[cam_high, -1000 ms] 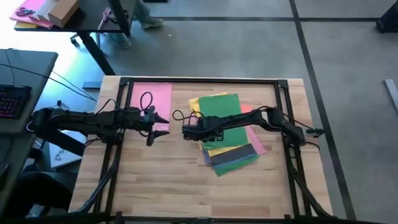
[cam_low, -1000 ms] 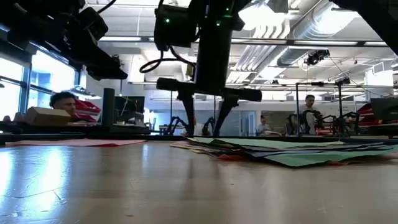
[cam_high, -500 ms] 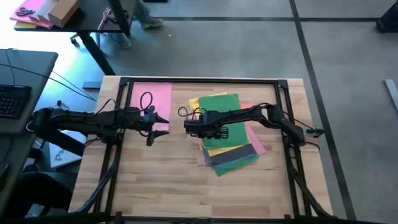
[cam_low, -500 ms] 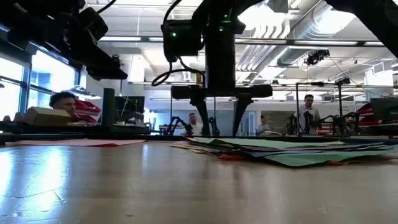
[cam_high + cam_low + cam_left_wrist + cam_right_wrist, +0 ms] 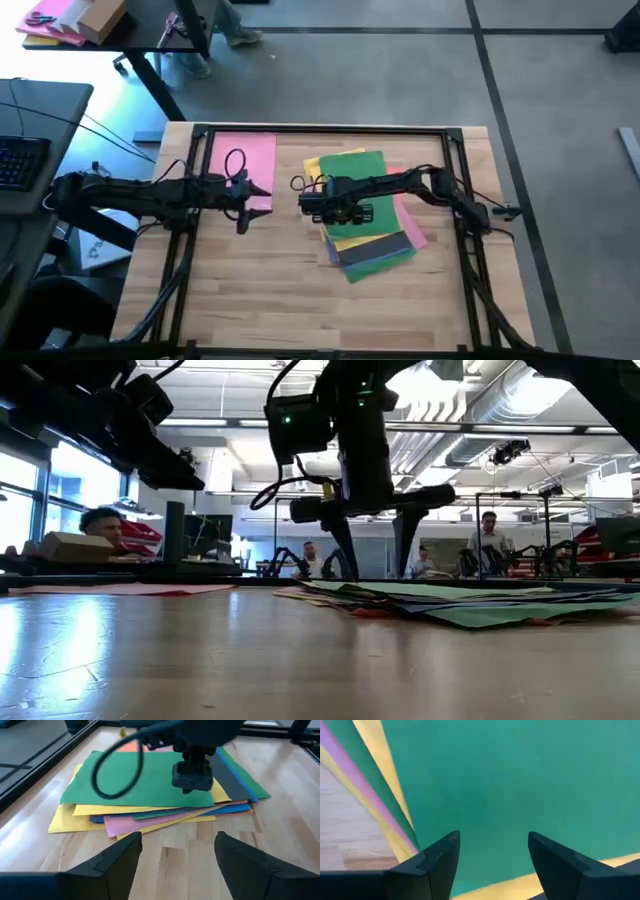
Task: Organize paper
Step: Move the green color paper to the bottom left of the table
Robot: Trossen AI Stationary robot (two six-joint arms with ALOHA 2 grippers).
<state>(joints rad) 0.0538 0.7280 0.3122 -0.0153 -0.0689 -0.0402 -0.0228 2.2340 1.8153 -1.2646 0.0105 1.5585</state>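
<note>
A fanned stack of paper (image 5: 368, 215) lies flat on the wooden table, right of centre, with a green sheet (image 5: 520, 780) on top and yellow, pink, blue, orange and dark grey edges (image 5: 165, 815) showing. One pink sheet (image 5: 247, 160) lies alone at the far left. My right gripper (image 5: 335, 208) stands open, fingers pointing down, close above the green sheet (image 5: 372, 575); whether the tips touch it does not show. My left gripper (image 5: 253, 205) hangs open above the table at the pink sheet's near corner, facing the stack (image 5: 177, 855).
A black frame (image 5: 320, 128) rims the table. Bare wood (image 5: 290, 300) lies toward the near edge. Beyond the table at far left stand a desk with a pink-and-yellow bundle and a box (image 5: 75, 18) and a keyboard (image 5: 18, 160). People (image 5: 488, 535) show in the room behind.
My right gripper has moved a little toward the table's right edge, from the stack's left edge farther over the green sheet, and has tipped slightly. Its fingers keep the same gap. The paper has not moved.
</note>
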